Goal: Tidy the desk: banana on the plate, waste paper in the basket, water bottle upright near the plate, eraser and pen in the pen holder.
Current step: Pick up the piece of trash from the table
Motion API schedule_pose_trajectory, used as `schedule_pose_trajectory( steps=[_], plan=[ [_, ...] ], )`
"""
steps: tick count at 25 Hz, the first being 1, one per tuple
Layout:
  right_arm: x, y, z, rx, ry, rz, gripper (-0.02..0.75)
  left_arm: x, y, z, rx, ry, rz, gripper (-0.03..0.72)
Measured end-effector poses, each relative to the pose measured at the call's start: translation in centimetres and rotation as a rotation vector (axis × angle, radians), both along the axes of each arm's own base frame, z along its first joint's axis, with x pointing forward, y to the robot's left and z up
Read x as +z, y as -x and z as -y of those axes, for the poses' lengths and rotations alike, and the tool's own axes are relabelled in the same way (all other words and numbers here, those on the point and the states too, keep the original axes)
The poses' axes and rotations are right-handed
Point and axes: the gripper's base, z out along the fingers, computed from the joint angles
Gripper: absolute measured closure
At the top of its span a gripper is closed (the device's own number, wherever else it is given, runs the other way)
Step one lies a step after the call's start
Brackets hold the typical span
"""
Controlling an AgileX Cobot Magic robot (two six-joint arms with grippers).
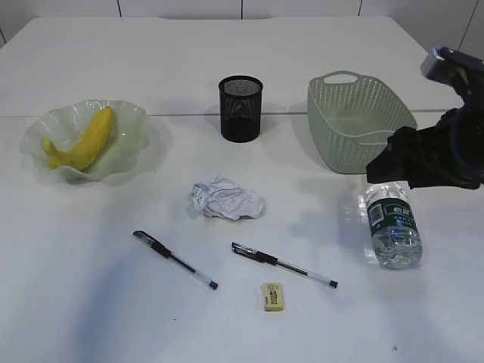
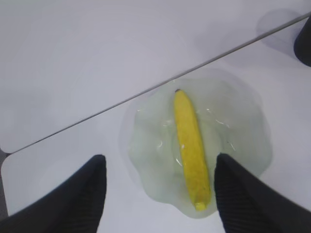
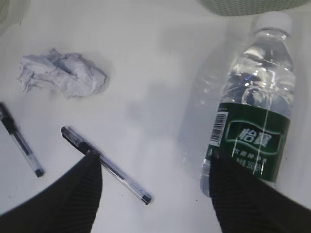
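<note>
White desk (image 1: pixel 91 318) fills your outside view, with lots of bare room along the near edge and the far side. You see the banana (image 1: pixel 85 141) already lying on the plate (image 1: pixel 136 121) at the left. Black pen holder (image 1: pixel 240 108) stands in the middle, and the basket (image 1: pixel 355 121) sits to its right. Waste paper (image 1: pixel 226 200) lies in the open middle. Two pens, the left pen (image 1: pixel 175 259) and the right pen (image 1: pixel 283 264), lie nearer you, with the eraser (image 1: pixel 273 296) just below the right one. Your right arm (image 1: pixel 446 151) hangs over the water bottle (image 1: pixel 393 224), which lies on its side.

From your left wrist, the fingers (image 2: pixel 158 194) are spread wide and hold nothing. They hang above the plate, with the banana between them.

From your right wrist, the fingers (image 3: pixel 155 194) are wide apart and empty too. The bottle's bottom end sits by the right finger (image 3: pixel 252 199).
</note>
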Motion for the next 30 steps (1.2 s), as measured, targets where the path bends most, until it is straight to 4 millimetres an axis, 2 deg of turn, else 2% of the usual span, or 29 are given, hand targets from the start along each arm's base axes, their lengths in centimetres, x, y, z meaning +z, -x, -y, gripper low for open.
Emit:
schedule_pose_trajectory(
  steps=[5,12,16,19,24,27,30],
  plan=[
    [-1.0,-1.0,-0.7,0.238,0.066,0.072,0.224,1.3,1.4,-0.1,0.000,-0.003,-0.011,0.200],
    [-0.3,-3.4,-1.6,0.351,0.031,0.098,0.225,1.3,2.0,-0.1,0.000,-0.007,-0.051,0.200],
    [-0.9,-5.6,-2.6,0.402,-0.033,0.048,0.225,1.3,2.1,-0.1,0.000,-0.006,-0.053,0.200],
    [-1.7,-7.2,-4.4,0.473,-0.053,0.024,0.225,1.3,2.1,0.0,-0.006,0.010,-0.053,0.200],
    [-2.7,-7.9,-9.6,0.723,-0.024,-0.013,0.225,1.3,2.2,0.2,-0.013,0.027,-0.071,0.211],
    [-2.3,-8.1,-11.6,0.827,0.040,0.007,0.225,1.1,2.4,0.2,-0.015,0.027,-0.094,0.214],
    [-1.3,-8.4,-12.5,0.888,0.117,0.056,0.225,1.1,2.4,0.2,-0.015,0.027,-0.102,0.214]
  ],
)
